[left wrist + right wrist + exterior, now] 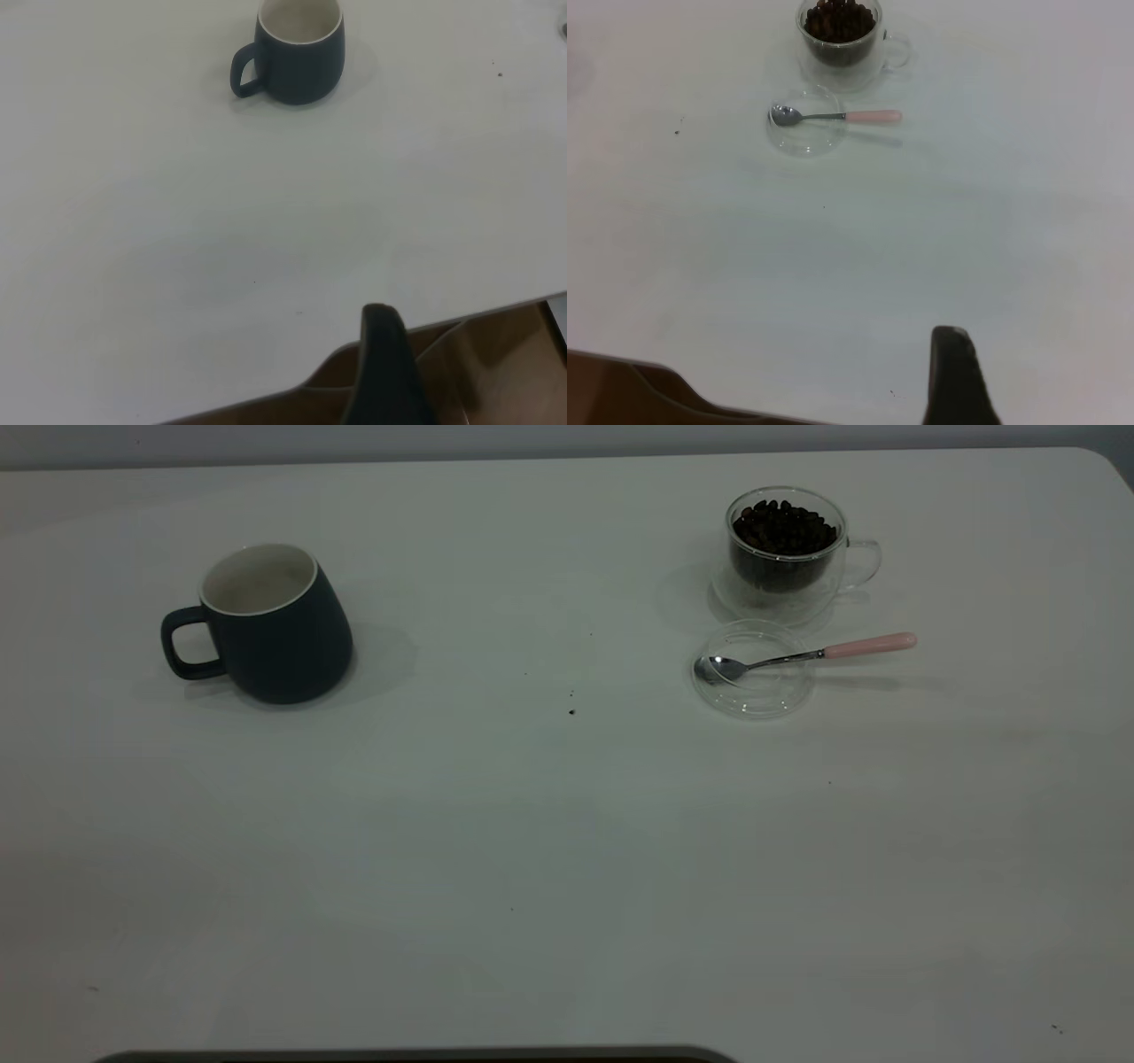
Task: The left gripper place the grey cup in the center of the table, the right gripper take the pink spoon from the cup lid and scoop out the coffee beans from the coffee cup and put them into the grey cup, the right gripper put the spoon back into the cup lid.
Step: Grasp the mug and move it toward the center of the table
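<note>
Hands: left hand (387, 372) and right hand (954, 376) parked at desk (532, 868) edge; grip state unreadable.
Spoon (802, 657): bowl resting in lid (753, 670), handle overhanging for pickup.

I can read no text, label, brand, number or sign on anything in my views here.

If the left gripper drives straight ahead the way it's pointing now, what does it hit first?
Probably the tabletop: the left gripper slants down towards bare table, and the grey cup stands off its line. Depth is unclear.
</note>
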Motion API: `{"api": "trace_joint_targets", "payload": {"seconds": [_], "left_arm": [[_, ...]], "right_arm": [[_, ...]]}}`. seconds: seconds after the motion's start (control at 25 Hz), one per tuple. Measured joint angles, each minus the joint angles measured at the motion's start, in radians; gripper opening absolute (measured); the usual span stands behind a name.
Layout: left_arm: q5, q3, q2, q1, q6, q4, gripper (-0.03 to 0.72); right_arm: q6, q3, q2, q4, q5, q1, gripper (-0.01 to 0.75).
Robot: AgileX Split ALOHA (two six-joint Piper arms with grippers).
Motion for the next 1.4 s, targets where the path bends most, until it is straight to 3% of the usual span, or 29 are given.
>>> {"api": "trace_joint_targets", "payload": {"seconds": [1.24, 1.4], "left_arm": [[0.000, 0.000, 0.000, 0.000, 0.000, -0.052, 0.565], [-0.017, 0.000, 0.000, 0.000, -0.098, -0.047, 0.565]], "right_arm": [[0.000, 0.000, 0.000, 0.000, 0.000, 0.000, 0.523], [0.000, 0.000, 0.000, 0.000, 0.000, 0.000, 0.523]]}}
